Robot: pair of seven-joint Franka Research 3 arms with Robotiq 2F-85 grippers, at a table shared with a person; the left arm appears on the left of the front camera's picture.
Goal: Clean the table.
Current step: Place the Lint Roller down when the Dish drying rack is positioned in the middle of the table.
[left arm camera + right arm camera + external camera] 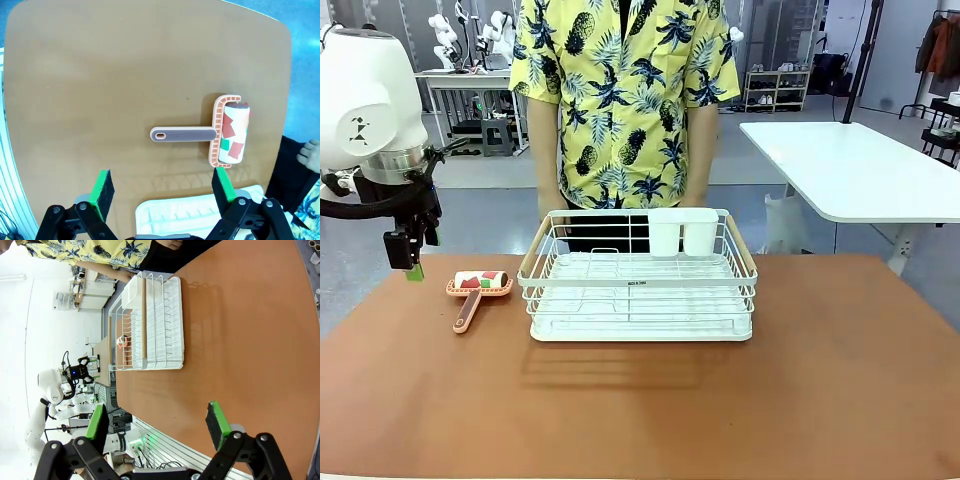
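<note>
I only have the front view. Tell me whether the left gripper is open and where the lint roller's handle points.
Observer: The left gripper is open, green pads wide apart, nothing between them.
Operator: Now the roller.
Observer: In the left wrist view the lint roller lies flat on the table. It sits ahead of the fingers, apart from them, its handle running crosswise to them.
Operator: Report the right gripper too.
Observer: The right gripper is open and empty above the table, with the dish rack well ahead of it.
</note>
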